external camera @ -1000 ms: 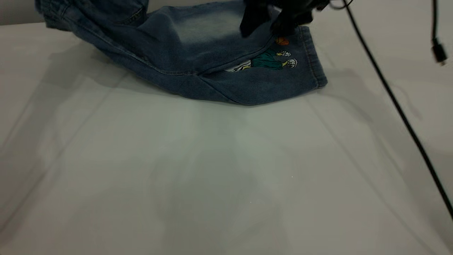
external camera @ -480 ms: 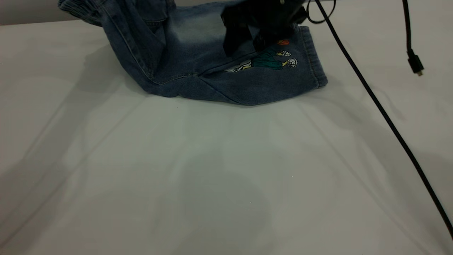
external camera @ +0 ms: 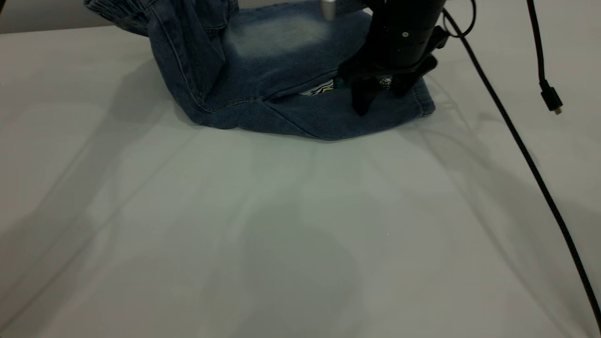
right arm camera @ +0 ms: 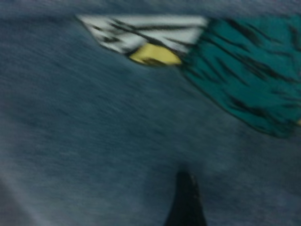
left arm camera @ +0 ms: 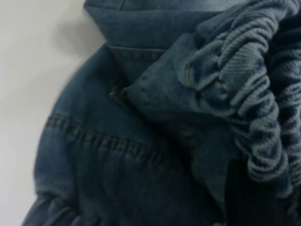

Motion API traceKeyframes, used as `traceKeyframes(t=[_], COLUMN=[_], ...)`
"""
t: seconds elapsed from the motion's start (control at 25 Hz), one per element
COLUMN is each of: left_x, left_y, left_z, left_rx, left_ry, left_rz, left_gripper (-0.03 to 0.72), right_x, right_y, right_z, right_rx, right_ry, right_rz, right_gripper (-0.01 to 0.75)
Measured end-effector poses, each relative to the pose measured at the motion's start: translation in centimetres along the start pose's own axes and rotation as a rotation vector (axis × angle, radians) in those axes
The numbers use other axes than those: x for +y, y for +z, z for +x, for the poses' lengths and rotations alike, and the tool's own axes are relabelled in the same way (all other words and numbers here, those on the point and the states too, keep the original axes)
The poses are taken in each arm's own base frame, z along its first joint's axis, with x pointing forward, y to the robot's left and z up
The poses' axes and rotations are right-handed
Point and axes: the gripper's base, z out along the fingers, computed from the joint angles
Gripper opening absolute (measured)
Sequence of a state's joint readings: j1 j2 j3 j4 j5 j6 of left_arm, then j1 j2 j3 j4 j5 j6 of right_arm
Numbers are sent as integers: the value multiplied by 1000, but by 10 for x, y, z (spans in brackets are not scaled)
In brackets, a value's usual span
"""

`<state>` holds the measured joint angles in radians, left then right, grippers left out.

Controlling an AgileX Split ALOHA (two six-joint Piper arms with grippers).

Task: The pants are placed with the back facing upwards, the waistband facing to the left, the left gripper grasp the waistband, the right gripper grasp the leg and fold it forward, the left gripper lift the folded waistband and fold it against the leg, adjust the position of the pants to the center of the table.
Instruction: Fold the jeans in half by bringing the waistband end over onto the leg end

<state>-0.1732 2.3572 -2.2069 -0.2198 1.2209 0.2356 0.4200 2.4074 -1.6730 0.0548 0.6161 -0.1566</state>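
Note:
The blue denim pants (external camera: 300,112) lie at the far side of the white table (external camera: 281,244). The plain leg (external camera: 281,37), with its pale faded oval, rests folded over the printed leg. The ruched waistband (external camera: 117,9) is raised off the table at the far left and fills the left wrist view (left arm camera: 249,94). My left gripper (left arm camera: 240,197) is shut on it and is out of the exterior view. My right gripper (external camera: 381,96) hovers open just above the cartoon print (right arm camera: 244,80), holding nothing. One fingertip (right arm camera: 186,200) shows over the denim.
A black cable (external camera: 521,145) runs across the table's right side from the far edge to the near right corner. A second cable with a plug (external camera: 550,101) dangles at the right. The near half of the table is bare white.
The lifted waistband has travelled right, bunching the pants' left part over itself. The right gripper came off the plain leg and moved toward the front, now open over the print.

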Motion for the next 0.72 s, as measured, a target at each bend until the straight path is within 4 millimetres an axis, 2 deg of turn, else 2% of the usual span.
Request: traceKeyframes(t=[0.44, 0.6, 0.72], left_x=[-22, -24, -24], left_y=[-3, -3, -3], left_z=[-6, -7, -7], left_rx=[-71, -81, -81], left_ry=[35, 36, 37], left_rz=[233, 256, 256], left_gripper=[139, 139, 139], right_x=[9, 10, 11], right_y=[13, 4, -13], right_z=[4, 0, -7], right_rx=[20, 10, 37], right_ry=[-22, 1, 4], right_rz=[2, -11, -21], right_gripper=[477, 477, 477])
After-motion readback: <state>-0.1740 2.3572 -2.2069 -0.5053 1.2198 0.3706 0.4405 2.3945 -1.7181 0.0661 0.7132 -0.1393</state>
